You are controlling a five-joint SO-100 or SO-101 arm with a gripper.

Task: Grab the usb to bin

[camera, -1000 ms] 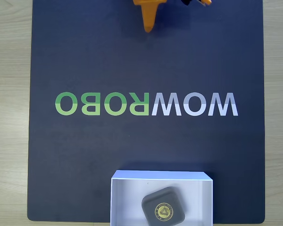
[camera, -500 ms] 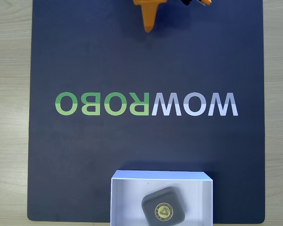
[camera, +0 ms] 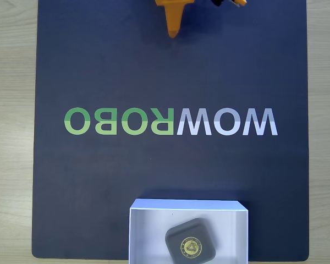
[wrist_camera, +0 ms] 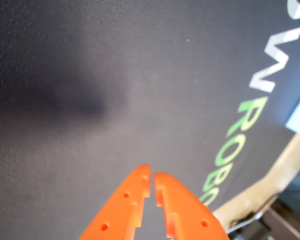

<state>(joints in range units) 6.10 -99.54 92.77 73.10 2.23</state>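
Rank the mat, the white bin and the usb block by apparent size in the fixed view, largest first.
1. Dark mat
2. White bin, cut off by the bottom edge
3. usb block, lying inside the bin

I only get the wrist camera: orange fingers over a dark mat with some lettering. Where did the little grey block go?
Observer: The usb lies inside the bin, at the bottom edge of the fixed view.
Operator: Which way up is it?
Observer: Flat, gold emblem facing up, toward the right half of the bin.
Operator: Is the arm anywhere near it?
Observer: No. The gripper is at the top edge of the fixed view, across the WOWROBO lettering from the bin.
Operator: And is it holding anything?
Observer: Nothing; in the wrist view the gripper has its fingertips nearly together, with bare mat beneath.
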